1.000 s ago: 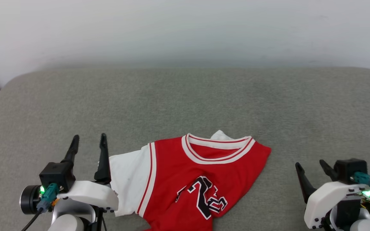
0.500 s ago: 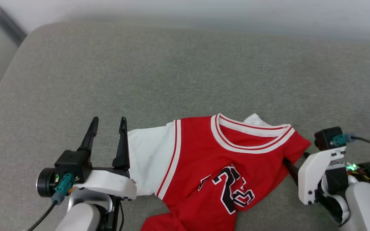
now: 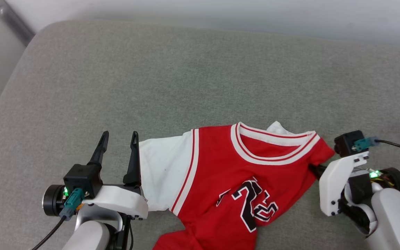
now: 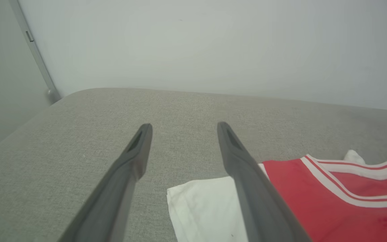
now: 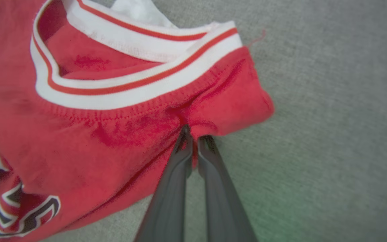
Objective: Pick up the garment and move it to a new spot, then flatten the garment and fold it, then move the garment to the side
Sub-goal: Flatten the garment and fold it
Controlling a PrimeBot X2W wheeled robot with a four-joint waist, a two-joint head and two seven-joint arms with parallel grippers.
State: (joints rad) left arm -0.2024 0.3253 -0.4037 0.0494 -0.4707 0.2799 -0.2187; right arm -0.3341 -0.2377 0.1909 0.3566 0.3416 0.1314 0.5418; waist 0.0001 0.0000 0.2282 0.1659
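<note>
Head view: the garment (image 3: pixel 221 166) lies crumpled on the grey cushion (image 3: pixel 186 76), low and centre in the picture, its red front up and the black number 23 (image 3: pixel 252 203) rumpled across it. Its white sleeve (image 3: pixel 161 177) spreads out towards the left gripper (image 3: pixel 120 133), whose two fingers stand wide apart with nothing between them; the inner finger sits just beside the sleeve's edge, and I cannot tell whether it touches. Over on the other side, the right gripper (image 3: pixel 314 168) is tucked against the red shoulder, its fingers mostly hidden under cloth and its own pale casing.

Left wrist view: the left gripper (image 4: pixel 184 125) is spread wide above bare cushion (image 4: pixel 62 161), and the garment (image 4: pixel 331 208) lies off to one side of it, the white sleeve (image 4: pixel 203 208) reaching in beneath the nearer finger. A plain pale wall (image 4: pixel 213 43) rises behind the cushion.

Right wrist view: the right gripper (image 5: pixel 195 134) is pinched nearly together on a fold of the garment (image 5: pixel 96 141) at the red shoulder, just below the white-and-red collar trim (image 5: pixel 139 85). The cloth puckers around the fingertips, and grey cushion (image 5: pixel 331 117) lies beyond the shoulder.
</note>
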